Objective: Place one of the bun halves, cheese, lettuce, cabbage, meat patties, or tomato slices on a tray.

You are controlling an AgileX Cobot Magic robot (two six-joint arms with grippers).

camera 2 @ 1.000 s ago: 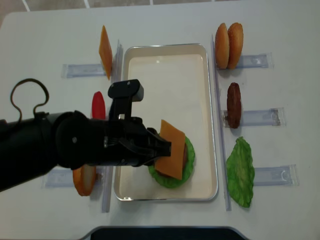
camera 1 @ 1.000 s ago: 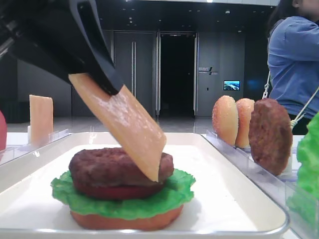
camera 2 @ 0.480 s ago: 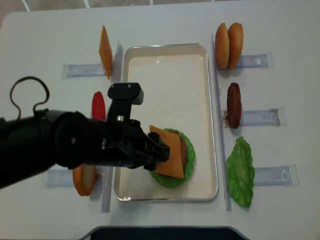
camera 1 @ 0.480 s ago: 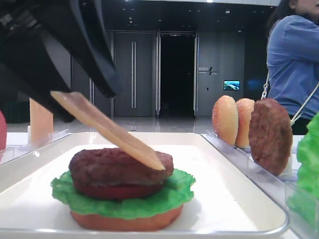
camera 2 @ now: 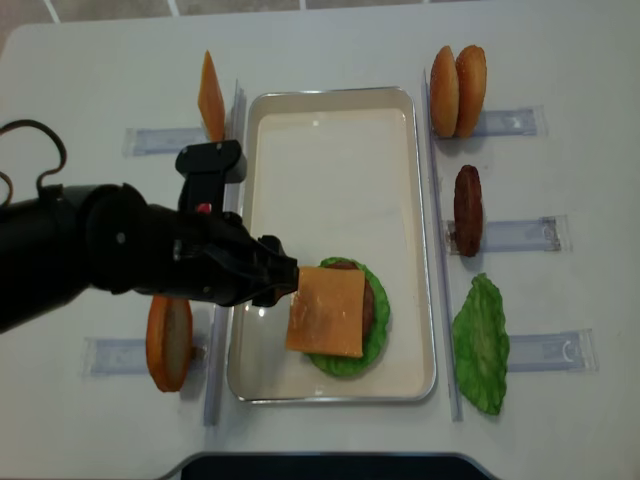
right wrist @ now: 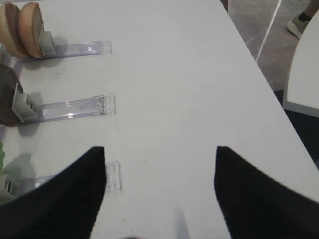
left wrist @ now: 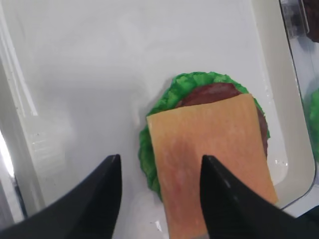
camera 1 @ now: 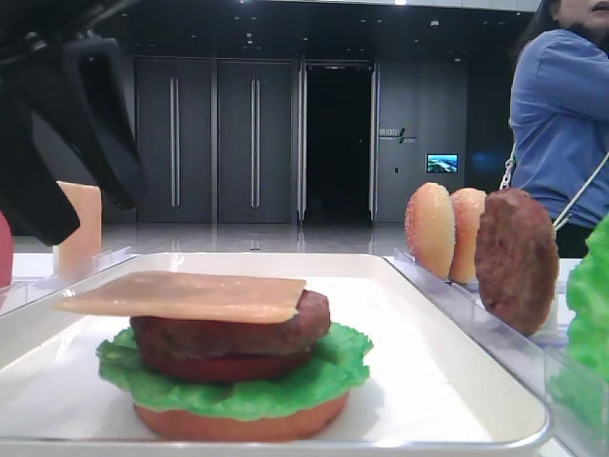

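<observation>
Now cheese [camera 2: 326,311] lies flat on the patty [camera 1: 228,333] stack at the tray's [camera 2: 330,130] 6 o'clock end, overhanging toward 9. Left gripper [camera 2: 268,282] jaws spread wide, empty, just beside the slice at 9 o'clock. Looks like release step done; next I'd judge lift clear w/o snagging the overhang. Right gripper [right wrist: 159,199] jaws spread, empty, over bare counter [right wrist: 174,74]. Spare bun halves [camera 2: 457,91] at 1 o'clock, loose lettuce [camera 2: 481,343] at 4, clear racks [camera 2: 515,122] along both sides; nothing blocks.

The left end effector [left wrist: 159,199] is seen with its fingers [left wrist: 97,199] spread wide apart and nothing held between them. The left arm [camera 2: 110,255] is stretched in from the left edge of the overhead view. The right end effector [right wrist: 159,199] is likewise parted and empty, its dark fingers [right wrist: 60,199] framing the wrist view.
</observation>
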